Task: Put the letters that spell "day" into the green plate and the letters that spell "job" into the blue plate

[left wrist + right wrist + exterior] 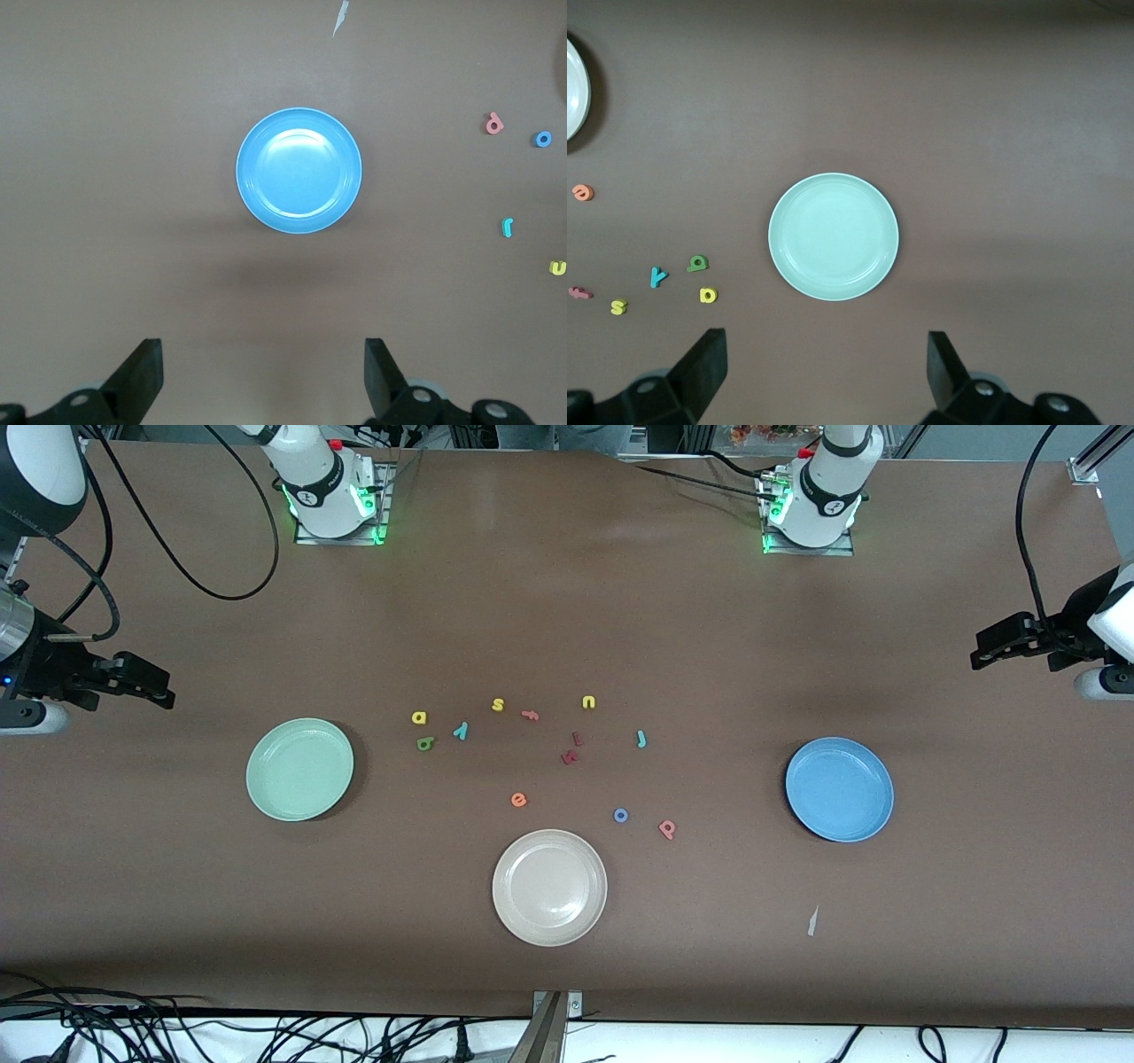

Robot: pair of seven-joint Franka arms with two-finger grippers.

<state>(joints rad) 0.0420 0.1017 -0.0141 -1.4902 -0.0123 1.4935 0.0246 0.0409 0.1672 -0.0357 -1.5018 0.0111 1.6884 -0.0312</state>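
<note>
Green plate [299, 769] at frame left and blue plate [839, 788] at right, both empty. Foam letters [532, 753] scattered mid-frame on tabletop [567, 602]. Left end effector [263, 376] and right end effector [824, 372] wide open, holding nothing.

Brown table [567, 602] evenly lit; black cables [221, 1036] along white near edge.

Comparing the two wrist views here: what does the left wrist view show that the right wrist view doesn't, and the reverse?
Only the left wrist view: the blue plate, the pinkish-red b, blue o, teal j, yellow u, and the open left gripper.

Only the right wrist view: the green plate, yellow a, dark green d, teal y, yellow s, orange e, the beige plate's rim, and the open right gripper.

Both: the brown table, and both plates empty.
</note>
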